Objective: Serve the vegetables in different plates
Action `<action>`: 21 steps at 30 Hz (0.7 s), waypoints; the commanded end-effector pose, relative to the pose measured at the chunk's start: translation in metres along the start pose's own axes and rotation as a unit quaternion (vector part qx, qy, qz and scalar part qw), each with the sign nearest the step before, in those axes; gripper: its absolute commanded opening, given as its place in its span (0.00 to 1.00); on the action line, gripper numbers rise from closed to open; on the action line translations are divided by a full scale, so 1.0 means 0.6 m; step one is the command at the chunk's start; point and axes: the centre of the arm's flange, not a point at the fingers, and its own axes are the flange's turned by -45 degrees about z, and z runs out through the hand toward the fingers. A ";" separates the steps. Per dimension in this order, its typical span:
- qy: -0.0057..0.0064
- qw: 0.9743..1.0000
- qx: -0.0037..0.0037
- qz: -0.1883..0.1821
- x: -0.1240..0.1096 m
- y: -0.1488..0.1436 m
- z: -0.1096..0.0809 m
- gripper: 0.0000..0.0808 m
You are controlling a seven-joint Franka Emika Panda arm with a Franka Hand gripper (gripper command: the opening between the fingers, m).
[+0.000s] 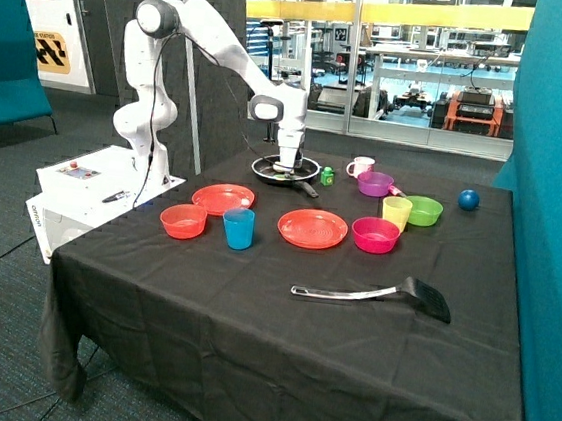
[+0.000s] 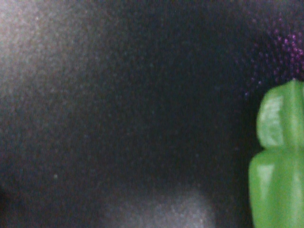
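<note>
On the black worktop (image 1: 246,348), a spatula (image 1: 373,295) lies nearest. Behind it sit two orange plates (image 1: 312,228) (image 1: 223,198), only the right one bare. Farther back, the claw (image 1: 284,168) is lowered into a dark pan (image 1: 285,170); its opening cannot be told. The wrist view shows a green vegetable (image 2: 278,166) close by.

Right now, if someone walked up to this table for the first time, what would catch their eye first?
Probably the white robot arm reaching down, its gripper lowered into the black pan at the far side of the black-clothed table. Next, the two red-orange plates, only the right one bare, nearer the front. Close under the wrist sits a green vegetable.
</note>
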 end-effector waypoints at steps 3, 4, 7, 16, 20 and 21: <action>0.001 1.000 -0.001 0.002 -0.001 -0.002 0.019 0.59; 0.001 1.000 -0.001 0.002 -0.001 -0.002 0.020 0.59; 0.001 1.000 -0.001 0.002 -0.003 -0.001 0.024 0.58; 0.001 1.000 -0.001 0.006 -0.008 -0.003 0.035 0.57; 0.001 1.000 -0.001 0.005 -0.008 -0.003 0.039 0.57; 0.001 1.000 -0.001 0.006 -0.007 -0.002 0.040 0.57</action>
